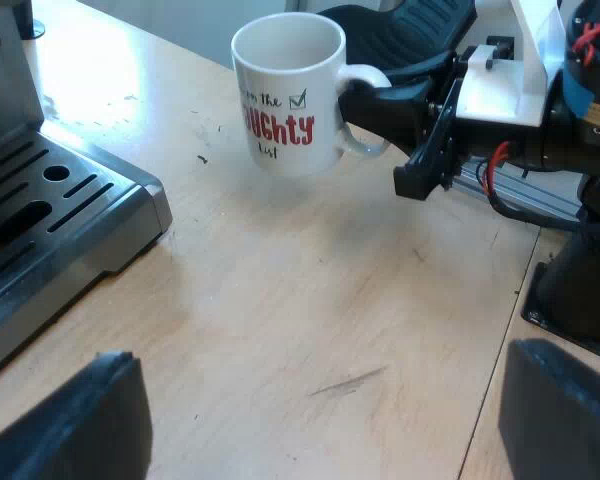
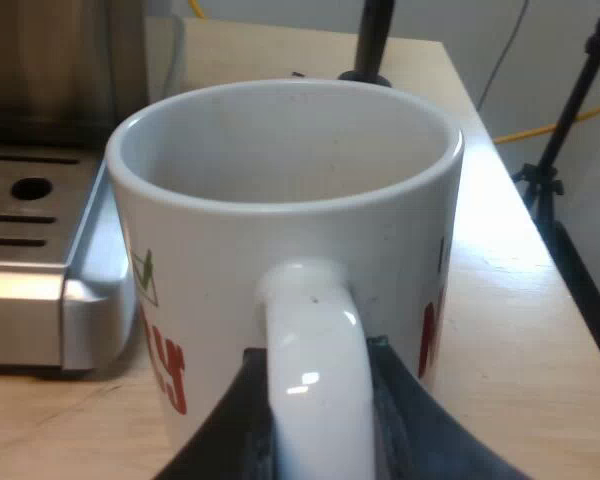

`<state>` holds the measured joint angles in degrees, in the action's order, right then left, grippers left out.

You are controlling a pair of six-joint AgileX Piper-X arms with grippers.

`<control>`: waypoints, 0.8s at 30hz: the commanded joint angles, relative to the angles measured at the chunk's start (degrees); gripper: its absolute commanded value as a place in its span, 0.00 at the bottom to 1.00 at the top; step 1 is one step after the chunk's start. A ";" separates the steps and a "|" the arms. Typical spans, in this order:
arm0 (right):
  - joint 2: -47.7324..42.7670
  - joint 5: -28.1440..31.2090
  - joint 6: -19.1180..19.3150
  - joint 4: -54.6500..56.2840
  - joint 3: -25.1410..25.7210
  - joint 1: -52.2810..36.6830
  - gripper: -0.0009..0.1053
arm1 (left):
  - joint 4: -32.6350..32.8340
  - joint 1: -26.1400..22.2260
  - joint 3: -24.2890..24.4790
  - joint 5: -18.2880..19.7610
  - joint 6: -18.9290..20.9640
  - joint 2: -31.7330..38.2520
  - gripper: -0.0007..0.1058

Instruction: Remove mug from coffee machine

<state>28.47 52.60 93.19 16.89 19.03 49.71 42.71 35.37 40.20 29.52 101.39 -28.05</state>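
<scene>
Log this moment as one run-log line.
right jaws: shut on handle of white ceramic mug with red lettering | mug: off steel espresso machine, over wooden table | left jaws: open

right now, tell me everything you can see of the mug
The mug is white and glossy, ceramic by the look, with red and dark lettering and a green ticked box. It is upright and empty. Its handle sits between the two black fingers of the right gripper, which press it from both sides. It is off the machine's drip tray, over the wooden table beside it. Whether its base touches the table I cannot tell.
</scene>
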 commanded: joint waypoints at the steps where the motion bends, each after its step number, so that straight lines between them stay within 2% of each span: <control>1: -0.60 0.79 -0.06 -2.52 0.60 -4.11 0.01 | -1.07 0.26 0.16 0.77 0.46 -0.05 0.69; 3: -0.60 -2.95 -0.06 -3.42 0.41 -7.02 0.01 | -1.07 0.26 0.16 0.77 0.46 -0.05 0.69; 5: 0.27 -9.37 0.11 -4.84 0.44 -11.39 0.01 | -1.07 0.26 0.16 0.77 0.46 -0.05 0.69; 12: 5.78 -17.48 5.44 -14.92 0.44 -20.75 0.01 | -1.07 2.18 0.16 0.77 0.46 -0.05 0.69; 15: 9.03 -18.38 5.67 -20.33 0.44 -23.33 0.01 | -1.07 3.07 0.16 0.77 0.26 -0.16 0.69; 18: 12.98 -19.60 5.96 -24.99 0.44 -25.39 0.01 | -0.98 3.13 0.16 -1.64 -0.10 -0.79 0.69; 24: 21.64 -21.84 6.03 -34.09 0.44 -26.88 0.01 | -0.98 3.13 0.16 -1.64 -0.07 -3.23 0.69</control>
<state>50.27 30.83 98.34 -12.83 18.72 23.02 42.63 38.19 40.20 28.72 101.39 -31.10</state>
